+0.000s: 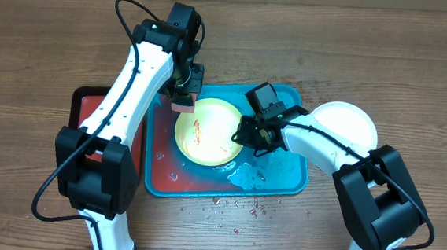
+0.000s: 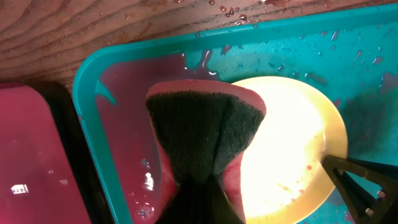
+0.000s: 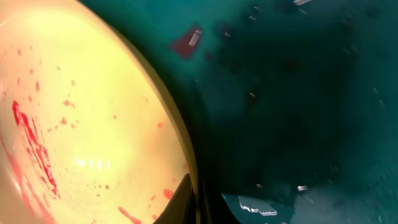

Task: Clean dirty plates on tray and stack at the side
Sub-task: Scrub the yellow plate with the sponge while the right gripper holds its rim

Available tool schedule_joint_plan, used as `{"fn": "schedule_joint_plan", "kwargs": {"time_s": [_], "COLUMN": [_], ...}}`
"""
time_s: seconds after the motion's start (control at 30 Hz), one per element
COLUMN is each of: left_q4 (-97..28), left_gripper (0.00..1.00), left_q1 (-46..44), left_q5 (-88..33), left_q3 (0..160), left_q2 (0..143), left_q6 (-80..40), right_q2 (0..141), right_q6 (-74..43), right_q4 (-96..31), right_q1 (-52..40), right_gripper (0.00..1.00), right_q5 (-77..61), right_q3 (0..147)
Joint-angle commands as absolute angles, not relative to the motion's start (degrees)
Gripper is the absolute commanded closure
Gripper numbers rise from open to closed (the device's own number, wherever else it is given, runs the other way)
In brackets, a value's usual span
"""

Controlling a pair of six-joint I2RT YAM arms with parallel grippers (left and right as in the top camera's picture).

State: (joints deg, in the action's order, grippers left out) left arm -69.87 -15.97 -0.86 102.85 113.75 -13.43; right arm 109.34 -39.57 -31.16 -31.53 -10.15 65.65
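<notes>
A yellow-green plate [image 1: 206, 132] with red sauce smears lies in the turquoise tray [image 1: 287, 181]. My right gripper [image 1: 244, 134] is shut on the plate's right rim; the right wrist view shows one finger [image 3: 179, 200] inside the rim of the plate [image 3: 81, 124], over the wet tray [image 3: 298, 93]. At the plate's far left edge, my left gripper [image 1: 185, 91] is shut on a pink sponge [image 1: 184, 102]. The left wrist view shows the sponge's dark scouring face [image 2: 202, 127] over the plate [image 2: 292, 155] and the tray [image 2: 93, 99]. A white plate [image 1: 346, 122] sits on the table right of the tray.
A dark red, black-rimmed tray [image 1: 90, 112] lies against the turquoise tray's left side, under my left arm. Reddish water pools in the turquoise tray's left part [image 2: 127, 124]. Drops of water [image 1: 233, 208] dot the wooden table in front of it.
</notes>
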Motion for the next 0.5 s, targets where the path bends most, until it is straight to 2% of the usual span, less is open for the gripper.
{"fn": "schedule_joint_plan", "kwargs": {"time_s": [0.0, 0.47], "left_q4": [-69.69, -57.04], "left_gripper": [0.96, 0.96], "left_q1": [-15.79, -17.08], "left_q5": [-1.56, -3.42], "left_q3": [102.89, 83.4], "left_q2": [114.1, 114.1], "left_q6": [-14.5, -14.11], "right_q2": [109.75, 109.75], "right_q6": [-46.72, -46.24], "right_q4": [-32.62, -32.25], "right_q1": [-31.44, -31.44], "right_gripper": [0.96, 0.96], "right_q5": [-7.9, -7.94], "right_q3": [65.87, 65.87]}}
